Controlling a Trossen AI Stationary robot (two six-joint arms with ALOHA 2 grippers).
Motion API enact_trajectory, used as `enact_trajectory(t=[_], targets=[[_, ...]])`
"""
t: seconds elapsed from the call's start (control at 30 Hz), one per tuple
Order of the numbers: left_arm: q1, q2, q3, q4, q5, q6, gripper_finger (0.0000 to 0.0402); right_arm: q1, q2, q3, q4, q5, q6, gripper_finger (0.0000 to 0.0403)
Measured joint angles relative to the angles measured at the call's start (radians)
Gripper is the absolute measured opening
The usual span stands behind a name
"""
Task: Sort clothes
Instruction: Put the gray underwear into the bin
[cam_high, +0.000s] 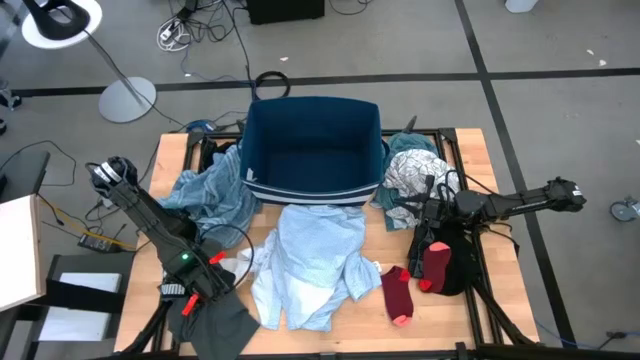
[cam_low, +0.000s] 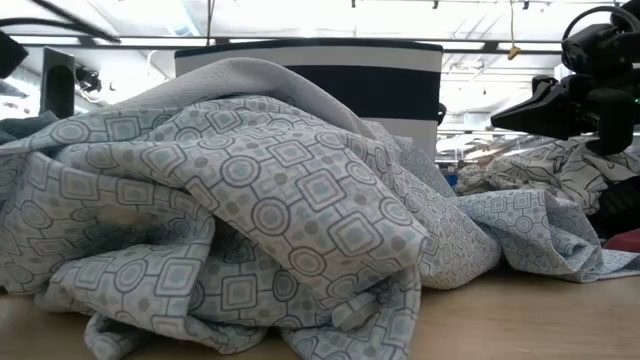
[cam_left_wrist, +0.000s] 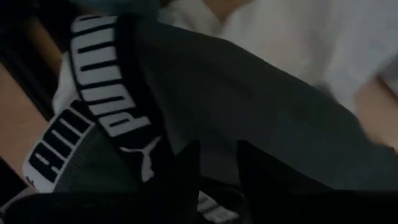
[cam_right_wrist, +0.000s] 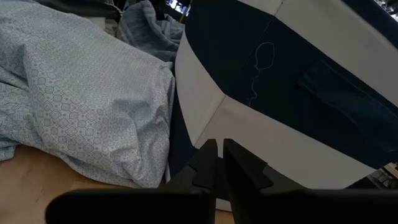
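Note:
My left gripper (cam_high: 190, 298) is at the table's near left, part open over a dark grey piece (cam_high: 222, 322) with a black-and-white lettered waistband (cam_left_wrist: 106, 106). My right gripper (cam_high: 395, 207) is shut and empty above the white-patterned piece (cam_high: 410, 178), its fingers (cam_right_wrist: 219, 155) pointing at the navy bin's striped side (cam_right_wrist: 280, 81). A light blue shirt (cam_high: 310, 262) lies spread in the middle, and another (cam_high: 215, 195) lies left of the bin. Two dark red socks (cam_high: 398, 292) lie at the near right, one on a black piece (cam_high: 462, 262). A white tee (cam_high: 245, 262) shows under the middle shirt. My left gripper has the dark grey cloth (cam_left_wrist: 219, 163) below its two fingers, a little way from the waistband. The fingers come from above, slanting toward the table's near edge. The piece lies slack on the table (cam_high: 230, 330).
The navy bin (cam_high: 250, 150) stands open at the far middle. A teal piece (cam_high: 405, 145) lies at its right. The middle shirt fills the low view (cam_low: 250, 200). Bare wood (cam_high: 440, 320) shows at the near right. Cables and a lamp base lie on the floor beyond.

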Motion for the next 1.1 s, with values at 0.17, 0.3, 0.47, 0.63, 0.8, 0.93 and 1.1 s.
enact_trajectory(t=[0.17, 0.3, 0.47, 0.63, 0.8, 0.93, 1.1], targets=[[-0.001, 0.001, -0.086, 0.113, 0.036, -0.036, 0.0111, 0.0, 0.0, 0.0, 0.0, 0.0, 0.0, 0.0027], [0.001, 0.002, -0.136, 0.186, 0.097, -0.036, 0.0086, 0.0, 0.0, 0.0, 0.0, 0.0, 0.0, 0.0027], [0.001, 0.001, -0.109, 0.185, 0.086, 0.012, 0.0009, 0.0, 0.0, 0.0, 0.0, 0.0, 0.0, 0.0027], [0.002, 0.001, -0.037, 0.135, 0.038, 0.042, 0.0002, 0.0, 0.0, 0.0, 0.0, 0.0, 0.0, 0.0027], [0.002, 0.001, 0.101, -0.016, -0.002, 0.051, 0.0001, 0.0, 0.0, 0.0, 0.0, 0.0, 0.0, 0.0027], [0.002, 0.001, 0.244, -0.184, -0.064, 0.051, 0.0001, 0.0, 0.0, 0.0, 0.0, 0.0, 0.0, 0.0027], [0.002, 0.001, 0.433, -0.347, -0.198, 0.076, 0.0001, 0.0, 0.0, 0.0, 0.0, 0.0, 0.0, 0.0027]])
